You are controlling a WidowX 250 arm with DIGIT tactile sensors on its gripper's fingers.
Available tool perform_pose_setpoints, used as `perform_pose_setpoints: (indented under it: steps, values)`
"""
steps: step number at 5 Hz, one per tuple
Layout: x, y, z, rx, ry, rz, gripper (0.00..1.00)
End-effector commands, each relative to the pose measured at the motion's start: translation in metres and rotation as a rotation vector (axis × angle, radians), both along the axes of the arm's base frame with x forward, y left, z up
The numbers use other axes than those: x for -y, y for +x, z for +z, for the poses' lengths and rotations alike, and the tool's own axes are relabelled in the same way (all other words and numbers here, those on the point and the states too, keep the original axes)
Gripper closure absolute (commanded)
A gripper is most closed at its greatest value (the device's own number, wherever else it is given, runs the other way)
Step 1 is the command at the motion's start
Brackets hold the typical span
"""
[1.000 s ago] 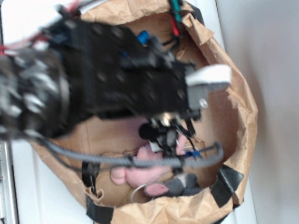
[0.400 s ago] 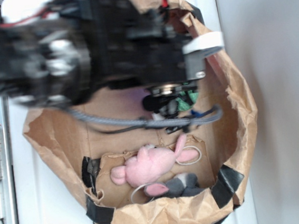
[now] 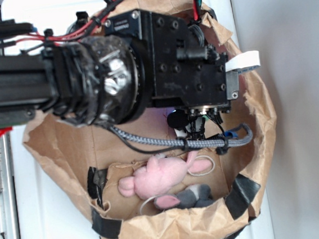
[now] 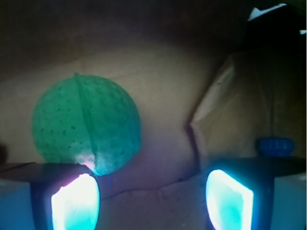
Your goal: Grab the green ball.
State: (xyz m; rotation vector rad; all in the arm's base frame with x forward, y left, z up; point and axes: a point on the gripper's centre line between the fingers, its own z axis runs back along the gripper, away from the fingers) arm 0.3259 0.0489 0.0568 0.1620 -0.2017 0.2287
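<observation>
The green ball (image 4: 86, 125) is a dimpled mint-green sphere lying on the brown paper floor, in the left half of the wrist view. My gripper (image 4: 151, 201) is open, its two glowing pads (image 4: 74, 201) wide apart with only bare paper between them. The ball sits just beyond the left pad, touching or nearly touching its tip, outside the gap. From the exterior view the arm's black body covers the ball; the gripper (image 3: 196, 128) hangs below it, inside the bag.
A torn brown paper bag (image 3: 261, 115) walls the work area. A pink plush toy (image 3: 159, 175) and a grey one (image 3: 192, 196) lie near its front edge. A blue bottle cap (image 4: 274, 146) shows behind the right finger, beside a paper fold.
The arm has swung away from over the pink plush toy toward the far part of the bag, and now stands still and sharp.
</observation>
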Motion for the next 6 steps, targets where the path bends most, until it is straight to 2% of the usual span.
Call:
perform_pose_setpoints:
  steps: [1,2,3,4,5,6]
  values:
    - [-0.009,0.003,0.044,0.106,-0.036,-0.014,0.00]
    - [-0.010,-0.007,0.058,0.138,-0.064,-0.020,0.00]
    - [-0.011,-0.003,0.063,0.152,-0.082,-0.008,0.00]
    - [-0.011,0.002,0.063,0.200,-0.097,0.009,0.00]
    - [-0.014,0.010,0.061,0.206,-0.081,0.033,0.00]
    - [-0.017,0.019,0.055,0.186,-0.072,0.049,0.00]
